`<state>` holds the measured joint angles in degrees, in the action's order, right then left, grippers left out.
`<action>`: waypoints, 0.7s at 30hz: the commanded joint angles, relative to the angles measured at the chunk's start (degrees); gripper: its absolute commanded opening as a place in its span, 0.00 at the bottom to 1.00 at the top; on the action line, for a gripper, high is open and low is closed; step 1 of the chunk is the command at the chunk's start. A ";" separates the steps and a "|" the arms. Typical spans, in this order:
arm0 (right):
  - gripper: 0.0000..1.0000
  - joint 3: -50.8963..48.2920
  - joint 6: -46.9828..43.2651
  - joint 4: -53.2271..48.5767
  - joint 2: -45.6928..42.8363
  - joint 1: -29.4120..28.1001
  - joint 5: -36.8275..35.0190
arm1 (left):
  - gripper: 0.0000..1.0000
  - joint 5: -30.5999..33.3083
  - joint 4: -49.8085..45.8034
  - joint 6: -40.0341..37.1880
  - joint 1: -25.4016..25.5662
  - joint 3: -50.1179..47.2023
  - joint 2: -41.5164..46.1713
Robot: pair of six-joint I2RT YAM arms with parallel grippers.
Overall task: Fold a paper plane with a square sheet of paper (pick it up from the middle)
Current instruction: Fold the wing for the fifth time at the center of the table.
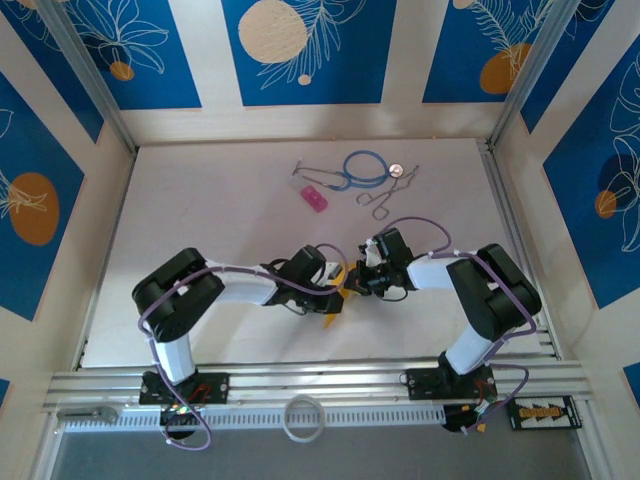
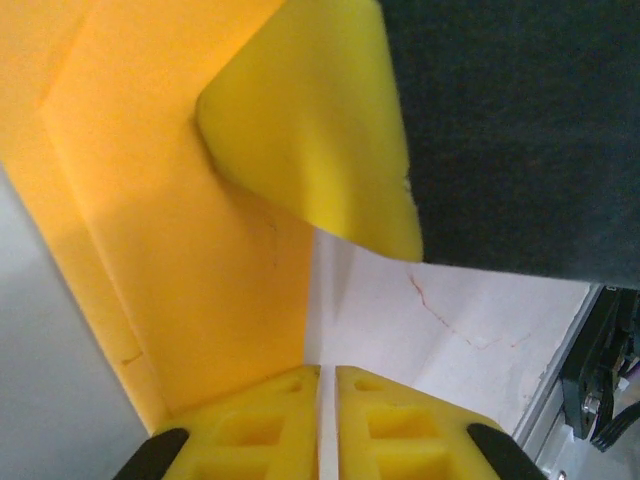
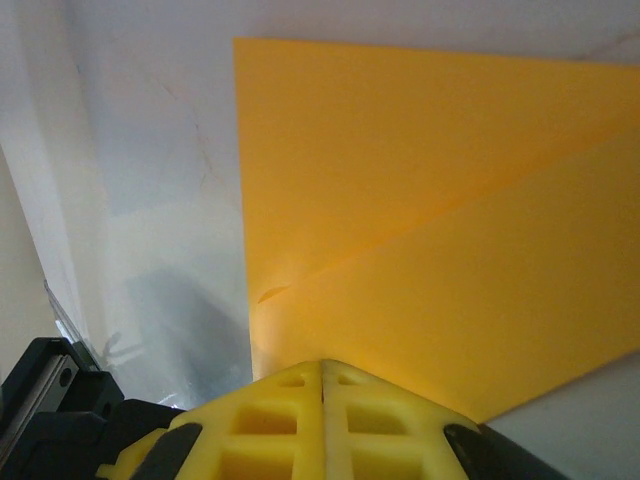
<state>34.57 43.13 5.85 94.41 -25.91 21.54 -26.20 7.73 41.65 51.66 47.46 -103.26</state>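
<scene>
The orange-yellow sheet of paper (image 1: pixel 332 312) lies on the white table between the two arms, mostly hidden under them from above. In the right wrist view the paper (image 3: pixel 420 200) shows a straight left edge and a diagonal folded flap. My right gripper (image 3: pixel 322 365) is shut, its tips resting on the paper's near part. In the left wrist view my left gripper (image 2: pixel 327 370) stands with a narrow gap and nothing between its jaws, at the right edge of the paper (image 2: pixel 180 250). A yellow fingertip (image 2: pixel 310 130) of the right gripper lies over the paper. From above, the left gripper (image 1: pixel 338 283) faces the right gripper (image 1: pixel 362 280).
At the back of the table lie a small pink block (image 1: pixel 314 197), a blue stethoscope (image 1: pixel 365 168) and metal forceps (image 1: pixel 385 195). An aluminium rail (image 1: pixel 320 380) runs along the near edge, with a white ring (image 1: pixel 302 417) below it.
</scene>
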 commanded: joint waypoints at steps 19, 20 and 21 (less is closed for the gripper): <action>0.00 -0.36 -0.81 -3.89 3.96 -0.02 -4.55 | 0.05 2.04 -9.23 0.92 5.19 -14.53 10.16; 0.00 -0.37 -0.77 -3.83 4.03 -0.02 -4.49 | 0.05 2.23 -9.67 0.74 5.42 -14.75 10.35; 0.00 -0.33 -0.77 -3.83 3.88 -0.02 -4.49 | 0.04 2.46 -10.25 0.50 5.79 -14.88 10.60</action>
<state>34.92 43.11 6.42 95.61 -26.24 23.59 -22.76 8.64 42.98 55.51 35.48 -92.84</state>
